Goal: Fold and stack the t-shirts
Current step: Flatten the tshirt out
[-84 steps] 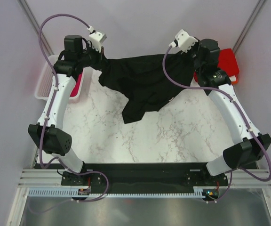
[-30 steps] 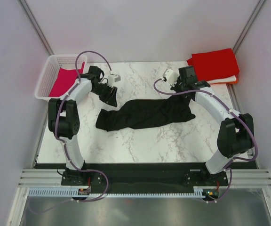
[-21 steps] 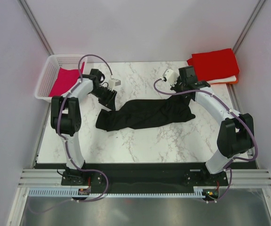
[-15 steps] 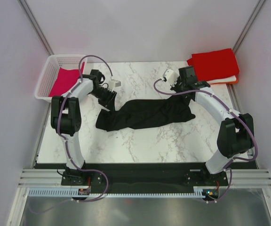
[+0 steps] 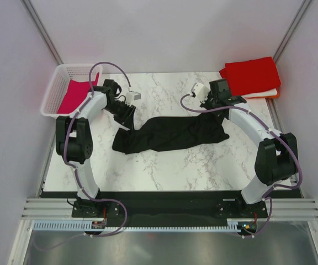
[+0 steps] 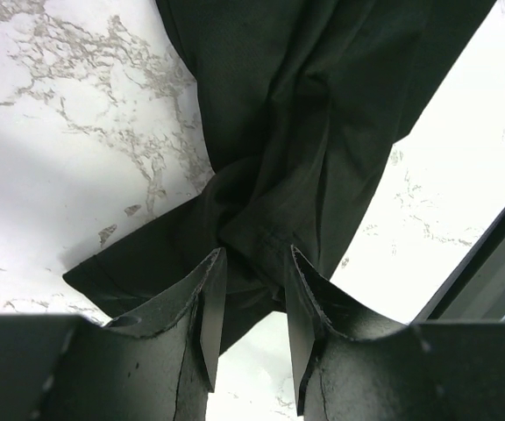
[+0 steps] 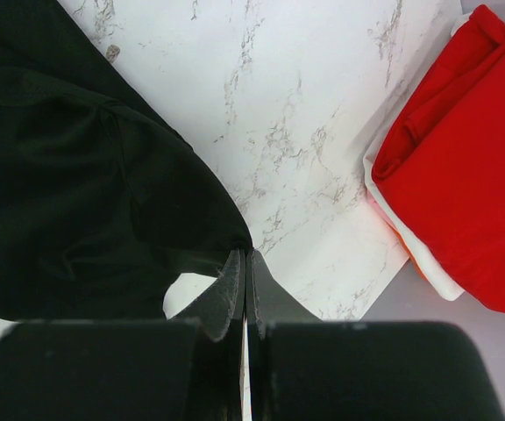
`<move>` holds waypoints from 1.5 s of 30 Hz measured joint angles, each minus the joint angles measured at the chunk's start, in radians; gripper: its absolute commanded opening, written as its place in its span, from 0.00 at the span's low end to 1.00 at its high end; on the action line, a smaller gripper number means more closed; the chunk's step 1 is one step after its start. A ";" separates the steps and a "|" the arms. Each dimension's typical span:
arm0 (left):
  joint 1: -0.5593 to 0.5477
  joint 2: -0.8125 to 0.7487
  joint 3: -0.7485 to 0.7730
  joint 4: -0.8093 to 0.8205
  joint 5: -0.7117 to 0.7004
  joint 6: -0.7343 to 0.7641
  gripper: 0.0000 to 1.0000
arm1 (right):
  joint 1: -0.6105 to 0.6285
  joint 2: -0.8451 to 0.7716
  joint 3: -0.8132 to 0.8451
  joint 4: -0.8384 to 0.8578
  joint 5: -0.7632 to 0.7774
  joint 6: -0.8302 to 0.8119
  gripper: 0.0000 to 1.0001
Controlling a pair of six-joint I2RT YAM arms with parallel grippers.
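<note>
Even, bright overhead light filled the top view, sharp throughout, with only soft short shadows under the arms on the marble table (image 5: 164, 165). In the left wrist view the marble blew out to near white toward the right, while the black t-shirt (image 6: 296, 132) kept faint fold detail and the close fingers (image 6: 207, 316) were dark and slightly soft. The right wrist view was crisp, with the red t-shirt (image 7: 463, 167) vividly saturated.

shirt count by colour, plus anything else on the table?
Black shirt: 1, bunched, mid-table
Red shirt: 1, folded, top of far-right stack
White shirt: 1, edge showing under red
Orange shirt: 1, sliver under white
Magenta shirt: 1, in basket
White basket: 1
Total: 5 shirts, 6 items
</note>
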 measured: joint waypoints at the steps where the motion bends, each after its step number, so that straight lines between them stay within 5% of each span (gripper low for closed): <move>1: 0.000 -0.003 -0.003 0.000 0.000 0.000 0.40 | 0.000 0.000 0.000 0.001 0.000 0.000 0.00; 19: -0.010 0.048 -0.035 -0.006 0.003 -0.002 0.40 | 0.000 -0.009 -0.010 0.005 0.000 0.000 0.00; 25: -0.020 0.069 -0.023 -0.007 0.011 -0.008 0.28 | 0.000 -0.024 -0.023 0.006 0.002 -0.001 0.00; 29: -0.023 0.069 -0.019 -0.007 0.014 -0.012 0.02 | 0.000 -0.032 -0.036 0.005 0.008 -0.001 0.00; 38: -0.023 0.046 0.008 -0.011 0.029 -0.018 0.02 | -0.002 -0.053 -0.041 0.006 0.024 0.000 0.00; 45: -0.023 -0.166 0.097 -0.006 0.011 -0.018 0.02 | -0.024 -0.117 0.026 0.031 0.055 0.029 0.00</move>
